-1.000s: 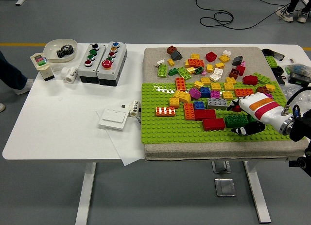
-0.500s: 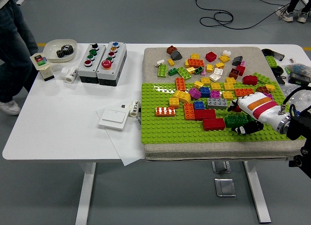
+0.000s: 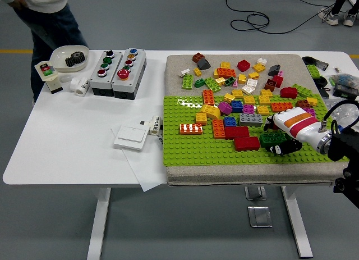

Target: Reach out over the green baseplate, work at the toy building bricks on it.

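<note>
The robot's right hand (image 3: 291, 131), entering from three o'clock, wears a glossy white shell crossed by an orange band and a pinkish-red band, with black fingers (image 3: 280, 149) beneath it. A silver metal cuff (image 3: 323, 141) joins the shell to a bulky black forearm (image 3: 343, 145), where thin black cables (image 3: 340, 115) loop above the wrist. At eleven o'clock, a person (image 3: 47, 13) at the table's far side wears a light grey top and dark blue jeans.
</note>
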You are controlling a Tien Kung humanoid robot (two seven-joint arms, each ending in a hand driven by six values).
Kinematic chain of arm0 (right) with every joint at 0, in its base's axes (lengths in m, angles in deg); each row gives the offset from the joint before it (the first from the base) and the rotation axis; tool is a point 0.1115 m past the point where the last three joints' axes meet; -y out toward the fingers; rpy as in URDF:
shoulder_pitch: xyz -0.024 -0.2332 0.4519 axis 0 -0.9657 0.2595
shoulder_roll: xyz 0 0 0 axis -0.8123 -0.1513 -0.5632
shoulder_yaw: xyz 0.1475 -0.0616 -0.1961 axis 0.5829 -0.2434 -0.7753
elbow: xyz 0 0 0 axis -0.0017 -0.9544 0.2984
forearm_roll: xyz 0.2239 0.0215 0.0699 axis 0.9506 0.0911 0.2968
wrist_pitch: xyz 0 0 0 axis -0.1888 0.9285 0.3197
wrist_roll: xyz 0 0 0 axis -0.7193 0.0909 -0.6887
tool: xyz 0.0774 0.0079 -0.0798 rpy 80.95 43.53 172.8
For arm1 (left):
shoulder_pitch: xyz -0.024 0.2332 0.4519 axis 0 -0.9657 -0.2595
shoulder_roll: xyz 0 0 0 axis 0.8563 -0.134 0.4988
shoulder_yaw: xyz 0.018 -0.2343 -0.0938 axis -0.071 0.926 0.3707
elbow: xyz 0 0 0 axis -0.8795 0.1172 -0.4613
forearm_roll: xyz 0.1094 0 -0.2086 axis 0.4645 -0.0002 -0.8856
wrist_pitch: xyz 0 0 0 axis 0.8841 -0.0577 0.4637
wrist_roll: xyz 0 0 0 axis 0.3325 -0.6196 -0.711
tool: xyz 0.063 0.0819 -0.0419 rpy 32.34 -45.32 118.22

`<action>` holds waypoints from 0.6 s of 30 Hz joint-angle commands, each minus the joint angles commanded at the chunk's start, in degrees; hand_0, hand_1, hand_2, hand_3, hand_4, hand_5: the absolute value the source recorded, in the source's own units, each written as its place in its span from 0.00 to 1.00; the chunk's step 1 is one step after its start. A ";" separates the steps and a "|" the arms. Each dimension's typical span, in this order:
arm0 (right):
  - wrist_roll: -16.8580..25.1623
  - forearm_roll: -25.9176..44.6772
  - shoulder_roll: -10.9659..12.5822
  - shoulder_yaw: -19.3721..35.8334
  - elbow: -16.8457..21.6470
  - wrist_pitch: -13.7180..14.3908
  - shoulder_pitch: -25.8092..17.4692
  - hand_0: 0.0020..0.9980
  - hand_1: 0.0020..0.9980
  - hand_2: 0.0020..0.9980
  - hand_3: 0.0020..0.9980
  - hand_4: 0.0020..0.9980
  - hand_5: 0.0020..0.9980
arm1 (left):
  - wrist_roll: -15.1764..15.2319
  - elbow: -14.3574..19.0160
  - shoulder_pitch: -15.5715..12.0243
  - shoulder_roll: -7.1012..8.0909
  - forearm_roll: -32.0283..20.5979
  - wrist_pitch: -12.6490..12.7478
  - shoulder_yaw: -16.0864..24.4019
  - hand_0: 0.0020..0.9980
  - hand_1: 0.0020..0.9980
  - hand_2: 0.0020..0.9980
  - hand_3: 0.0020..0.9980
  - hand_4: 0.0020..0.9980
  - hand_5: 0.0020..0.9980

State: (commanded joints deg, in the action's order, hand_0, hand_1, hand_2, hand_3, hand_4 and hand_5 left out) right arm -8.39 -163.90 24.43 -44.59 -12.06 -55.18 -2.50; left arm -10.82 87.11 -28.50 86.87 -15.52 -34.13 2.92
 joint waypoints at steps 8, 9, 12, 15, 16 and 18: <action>-0.02 -0.73 -0.38 -0.23 -1.24 0.07 0.48 0.34 0.48 0.57 0.57 0.85 0.42 | 0.08 0.04 0.16 -0.04 -0.42 -0.05 -0.16 0.65 0.75 0.76 0.58 0.66 0.60; 0.00 -0.77 -0.40 -0.23 -1.34 0.12 0.52 0.34 0.48 0.57 0.57 0.85 0.42 | 0.10 0.04 0.17 -0.04 -0.50 -0.06 -0.20 0.65 0.75 0.76 0.58 0.66 0.60; 0.26 -0.87 -0.45 -0.21 -1.61 0.10 0.63 0.33 0.46 0.55 0.56 0.83 0.43 | 0.18 0.05 0.22 -0.06 -0.71 -0.08 -0.31 0.65 0.75 0.76 0.58 0.66 0.60; 0.63 -1.03 -0.49 -0.22 -1.75 -0.25 0.73 0.33 0.46 0.55 0.56 0.83 0.43 | 0.24 0.08 0.29 -0.05 -0.86 -0.12 -0.40 0.65 0.75 0.76 0.58 0.66 0.60; 0.74 -1.24 -0.51 -0.23 -1.80 -0.36 0.75 0.33 0.46 0.55 0.56 0.83 0.43 | 0.28 0.08 0.33 -0.05 -0.96 -0.13 -0.47 0.65 0.75 0.76 0.58 0.66 0.60; 0.92 -1.42 -0.52 -0.27 -1.90 -0.39 0.77 0.31 0.44 0.54 0.55 0.82 0.44 | 0.34 0.07 0.36 -0.07 -1.17 -0.15 -0.55 0.65 0.75 0.76 0.58 0.66 0.60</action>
State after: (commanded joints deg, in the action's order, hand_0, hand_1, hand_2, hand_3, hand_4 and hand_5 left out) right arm -7.47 -165.32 23.91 -44.87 -13.96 -55.56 -1.73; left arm -10.48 87.18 -28.13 86.80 -16.69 -34.28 2.37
